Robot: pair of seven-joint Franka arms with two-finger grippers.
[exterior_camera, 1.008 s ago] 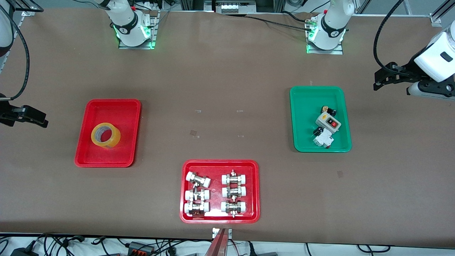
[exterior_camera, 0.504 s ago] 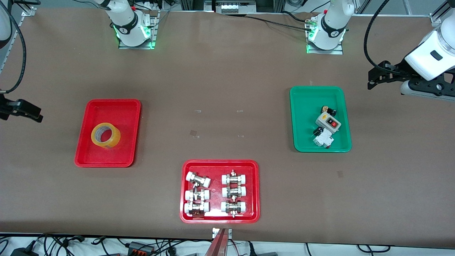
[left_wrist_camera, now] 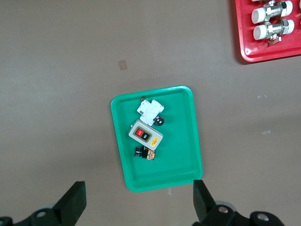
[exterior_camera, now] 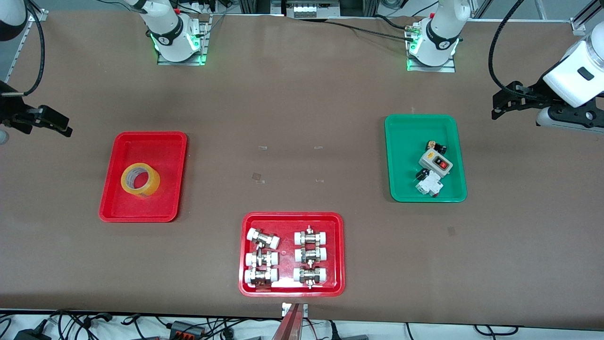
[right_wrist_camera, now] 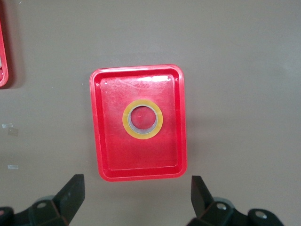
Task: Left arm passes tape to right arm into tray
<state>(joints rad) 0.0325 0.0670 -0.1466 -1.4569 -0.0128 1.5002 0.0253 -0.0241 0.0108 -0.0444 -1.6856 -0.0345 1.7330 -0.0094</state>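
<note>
In plain red plastic tray [exterior_camera: 109, 189]: yellowish translucent tape roll [exterior_camera: 140, 180], core up; right tool [right_wrist_camera: 136, 200] overhead, fingers apart; left tool [left_wrist_camera: 138, 205] apart over bench [exterior_camera: 302, 104], waiting

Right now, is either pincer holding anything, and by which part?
Nothing is held. Both the left pincer and right pincer are open and empty; the tape lies flat in the tray.
</note>
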